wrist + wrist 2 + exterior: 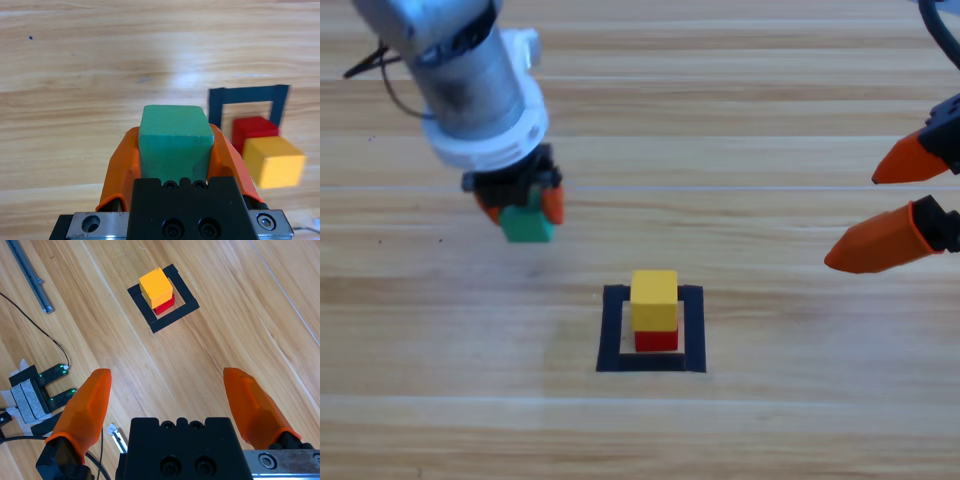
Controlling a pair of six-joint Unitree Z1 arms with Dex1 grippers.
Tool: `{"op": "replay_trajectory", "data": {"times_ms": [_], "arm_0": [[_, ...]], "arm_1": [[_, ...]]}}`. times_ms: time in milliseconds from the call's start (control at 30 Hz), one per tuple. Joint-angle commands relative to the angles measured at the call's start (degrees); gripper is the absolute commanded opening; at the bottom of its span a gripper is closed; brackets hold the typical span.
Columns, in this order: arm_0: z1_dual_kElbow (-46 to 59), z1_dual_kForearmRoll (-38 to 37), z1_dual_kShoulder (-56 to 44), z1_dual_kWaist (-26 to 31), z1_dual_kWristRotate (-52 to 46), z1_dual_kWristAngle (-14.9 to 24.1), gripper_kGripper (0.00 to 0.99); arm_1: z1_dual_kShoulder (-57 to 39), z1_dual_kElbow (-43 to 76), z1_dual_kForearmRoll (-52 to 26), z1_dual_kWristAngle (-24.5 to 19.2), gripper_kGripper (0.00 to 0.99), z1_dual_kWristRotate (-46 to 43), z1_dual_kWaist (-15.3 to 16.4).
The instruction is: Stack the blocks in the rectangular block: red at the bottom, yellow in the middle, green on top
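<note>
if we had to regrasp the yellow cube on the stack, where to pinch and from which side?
Probably from straight above, jaws on two opposite vertical faces of the yellow cube. It sits squarely on the red cube inside the black tape square, so its four sides look free and its flat faces suit parallel jaws. The open right gripper is free; the left gripper holds the green cube.

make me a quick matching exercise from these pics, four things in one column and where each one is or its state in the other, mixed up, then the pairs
Things
1. green cube
2. yellow cube
3. red cube
4. right gripper

Places or states
A. at the bottom of the stack, inside the black tape square
B. open, holding nothing, at the right edge of the high view
C. clamped in the left gripper, left of the square
D. resting on top of the red cube

Pairs: 1-C, 2-D, 3-A, 4-B
</note>
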Motion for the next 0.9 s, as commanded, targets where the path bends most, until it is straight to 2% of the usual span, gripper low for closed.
{"op": "replay_trajectory", "data": {"times_ms": [33, 100, 267, 533, 900], "arm_0": [[-7.97, 6.81, 3.43, -6.65, -5.61, 1.64, 0.000], [-12.98, 10.67, 5.80, -8.32, -6.48, 2.17, 0.000], [-15.62, 12.52, 8.00, -10.87, -7.10, 2.08, 0.000], [-26.52, 20.08, 14.24, -14.21, -7.98, 2.34, 0.000], [-30.91, 23.07, 17.23, -15.27, -9.56, 2.25, 0.000]], "arm_1": [[0.86, 1.74, -0.87, 0.85, 0.986, -0.29, -2.14], [0.95, 1.74, -0.87, 0.85, 0.986, -0.29, -2.14], [0.95, 1.74, -0.87, 0.67, 0.986, -0.29, -2.14], [1.04, 1.74, -0.87, 0.67, 0.986, -0.29, -2.14], [0.95, 1.74, -0.87, 0.32, 0.986, -0.29, -2.14]]}}
